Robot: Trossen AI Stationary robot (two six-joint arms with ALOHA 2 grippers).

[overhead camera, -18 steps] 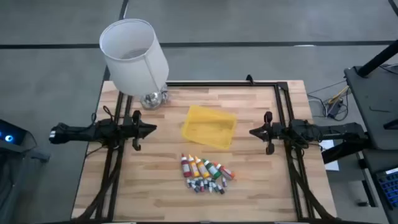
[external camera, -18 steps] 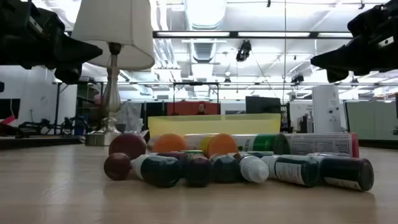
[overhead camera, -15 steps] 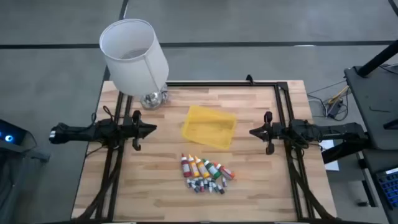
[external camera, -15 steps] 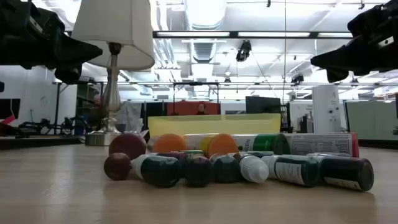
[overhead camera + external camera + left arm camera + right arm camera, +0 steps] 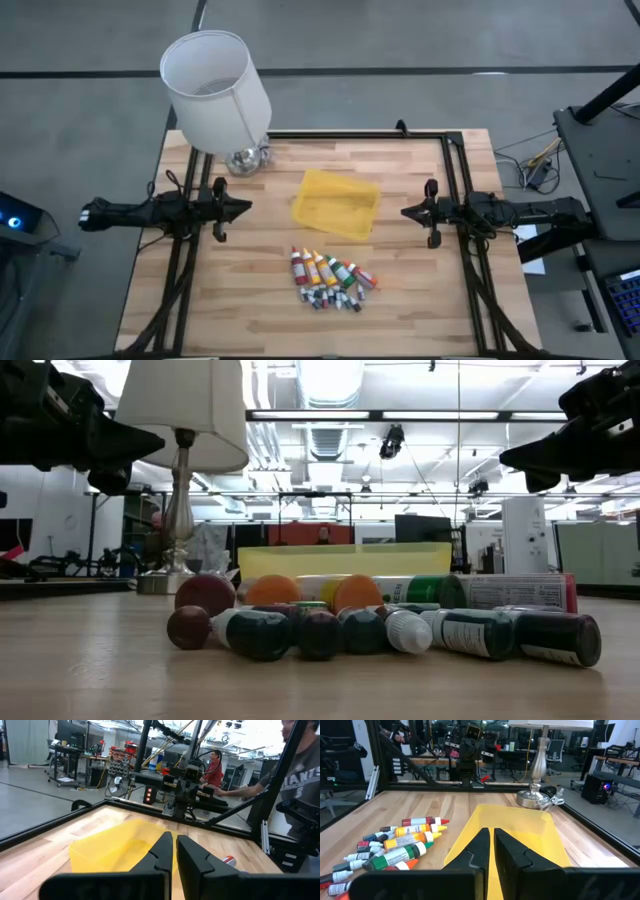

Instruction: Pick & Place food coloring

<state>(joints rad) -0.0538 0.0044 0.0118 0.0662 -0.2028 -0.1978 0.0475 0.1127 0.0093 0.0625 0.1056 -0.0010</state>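
Table [image 5: 400,290]: pale wood planks, butcher-block pattern, smooth satin finish; black metal frame [image 5: 455,150] round the edge.
Tray [image 5: 336,203]: yellow plastic, thin, slightly translucent, faintly glossy.
Bottles [image 5: 405,842]: soft plastic with glossy paper labels, pale matt tips; small vials [image 5: 470,632] dark, shiny.
Lamp [image 5: 215,90]: white matt fabric-like shade, polished silvery metal base [image 5: 536,799].
Left gripper [image 5: 173,851] and right gripper [image 5: 489,843]: matt black plastic fingers.

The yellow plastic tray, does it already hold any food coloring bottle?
No, the yellow plastic tray is empty; the food coloring bottles lie on the wooden table.
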